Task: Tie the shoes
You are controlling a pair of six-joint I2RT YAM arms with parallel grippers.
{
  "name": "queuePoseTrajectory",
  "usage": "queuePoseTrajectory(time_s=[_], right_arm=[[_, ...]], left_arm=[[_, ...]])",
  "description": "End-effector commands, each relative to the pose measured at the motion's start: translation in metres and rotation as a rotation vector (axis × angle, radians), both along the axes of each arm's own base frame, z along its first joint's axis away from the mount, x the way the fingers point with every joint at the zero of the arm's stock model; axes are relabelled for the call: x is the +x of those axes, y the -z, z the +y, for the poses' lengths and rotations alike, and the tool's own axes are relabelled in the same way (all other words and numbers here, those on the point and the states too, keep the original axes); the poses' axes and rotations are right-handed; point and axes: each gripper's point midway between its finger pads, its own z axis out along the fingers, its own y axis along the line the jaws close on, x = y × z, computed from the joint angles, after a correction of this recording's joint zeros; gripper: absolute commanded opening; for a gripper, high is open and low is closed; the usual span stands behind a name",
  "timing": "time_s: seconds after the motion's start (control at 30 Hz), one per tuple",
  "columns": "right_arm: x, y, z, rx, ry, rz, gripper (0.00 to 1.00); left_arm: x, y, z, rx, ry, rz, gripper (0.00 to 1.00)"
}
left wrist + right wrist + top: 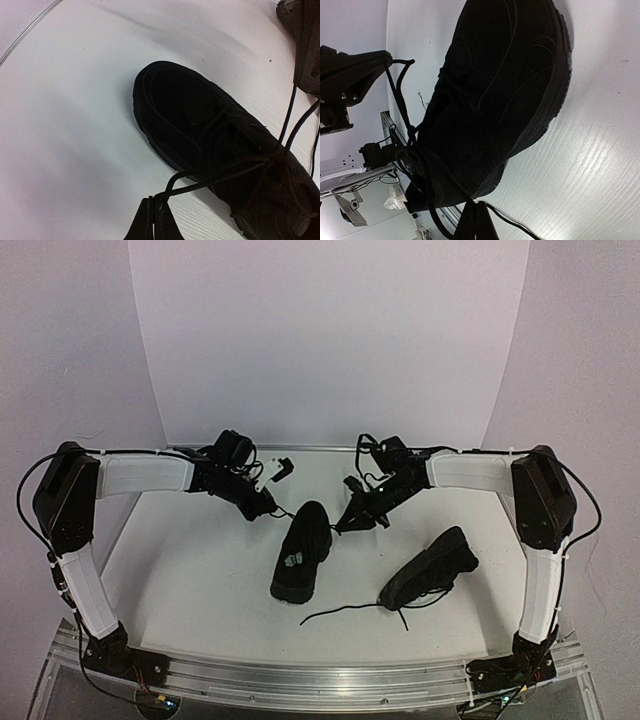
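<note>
An all-black sneaker with a pale insole label lies mid-table, toe towards the back. It also shows in the left wrist view and the right wrist view. My left gripper is at its toe's left, shut on a loop of its black lace, fingertips together. My right gripper is at the toe's right, shut on the other lace end. The two strands cross in a knot over the shoe. The second black sneaker lies to the right, its laces loose.
The white tabletop ends at a thin metal rail with a white backdrop behind. An aluminium rail runs along the near edge with both arm bases on it. The second sneaker's loose lace trails towards the near edge.
</note>
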Motion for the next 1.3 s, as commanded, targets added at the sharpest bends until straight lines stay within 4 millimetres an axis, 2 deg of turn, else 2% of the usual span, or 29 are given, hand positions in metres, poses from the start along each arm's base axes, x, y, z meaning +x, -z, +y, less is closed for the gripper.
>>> queuePoseTrajectory(time_s=[0.0,0.27,0.57,0.8,1.07,1.17,1.27], right_arm=[[0.001,-0.017,-0.004,0.007,0.005,-0.042,0.0],[0.003,-0.019,-0.007,-0.001,0.012,-0.056,0.0],[0.025,-0.031,-0.029,-0.005,0.085,-0.085,0.0],[0.028,-0.023,-0.037,-0.029,0.103,-0.074,0.0],[0.021,-0.012,-0.037,-0.032,0.076,-0.042,0.0],[0.017,-0.013,-0.033,-0.009,0.052,-0.028,0.0],[0.01,-0.018,-0.018,0.019,0.004,-0.035,0.0]], left_arm=[[0.024,-0.037,0.009,-0.04,-0.075,-0.113,0.0],[0.01,-0.046,0.0,-0.088,0.014,-0.105,0.0],[-0.005,-0.062,-0.01,-0.147,0.09,-0.088,0.0],[-0.013,-0.054,-0.011,-0.141,0.118,-0.043,0.0],[-0.017,-0.038,-0.008,-0.109,0.12,-0.005,0.0],[-0.018,-0.031,-0.006,-0.094,0.116,0.011,0.0],[-0.018,-0.032,-0.007,-0.1,0.116,0.012,0.01]])
